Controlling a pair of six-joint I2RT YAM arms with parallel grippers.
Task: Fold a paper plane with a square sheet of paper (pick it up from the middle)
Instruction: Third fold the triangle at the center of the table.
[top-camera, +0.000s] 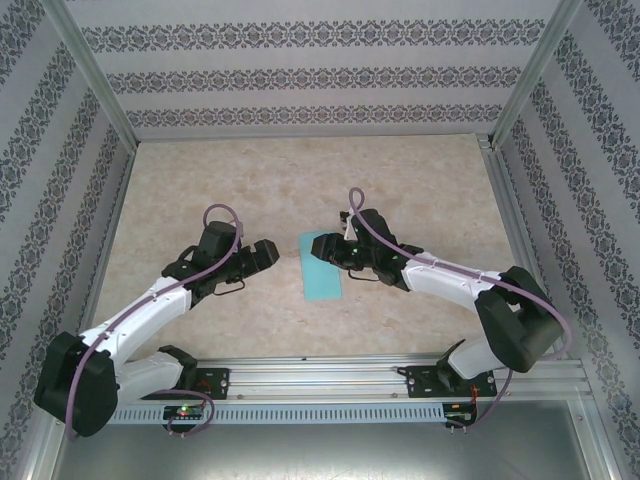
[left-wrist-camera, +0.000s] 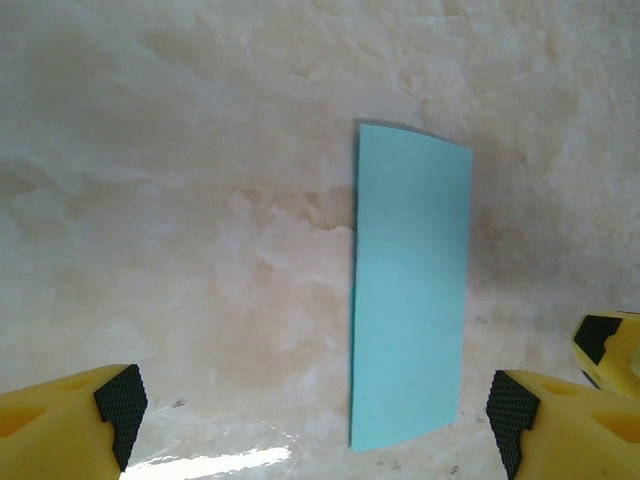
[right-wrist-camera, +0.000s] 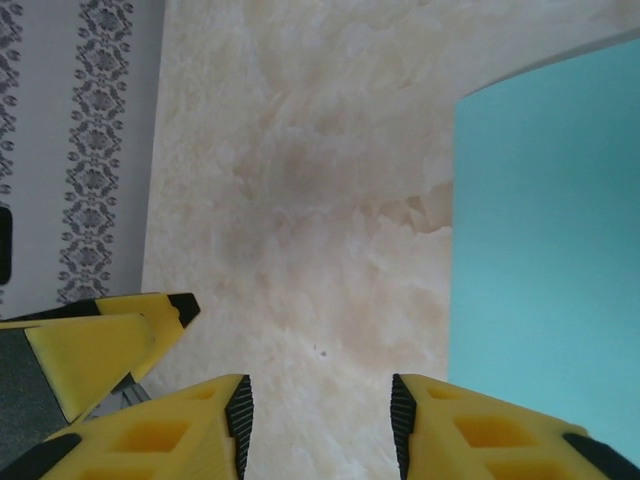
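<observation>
- Top view: the teal sheet of paper (top-camera: 322, 268) lies flat on the marble-look table (top-camera: 420, 190), in the middle between the two arms. It shows as a long narrow rectangle. The left gripper (top-camera: 268, 254) sits to the left of the paper, close but apart from it. The right gripper (top-camera: 336, 252) is over the paper's right edge near its far end; can't tell from here whether it touches. The wall (top-camera: 300, 80) behind has bands of dark floral pattern.
- Left wrist: the left gripper (left-wrist-camera: 315, 410) is spread really wide, with bare table between its fingers (left-wrist-camera: 120, 400) and nothing held. The paper (left-wrist-camera: 410, 290) lies ahead, its near corner sitting between the fingertips. A yellow finger of the right gripper (left-wrist-camera: 612, 345) pokes in just right of the paper.
- Right wrist: the right gripper (right-wrist-camera: 320, 412) has a narrowish gap with bare table in it, gripping nothing. The paper (right-wrist-camera: 545, 250) is to the right, passing under the right-hand finger (right-wrist-camera: 470, 430). The left gripper (right-wrist-camera: 110, 335) shows well left of the paper.
</observation>
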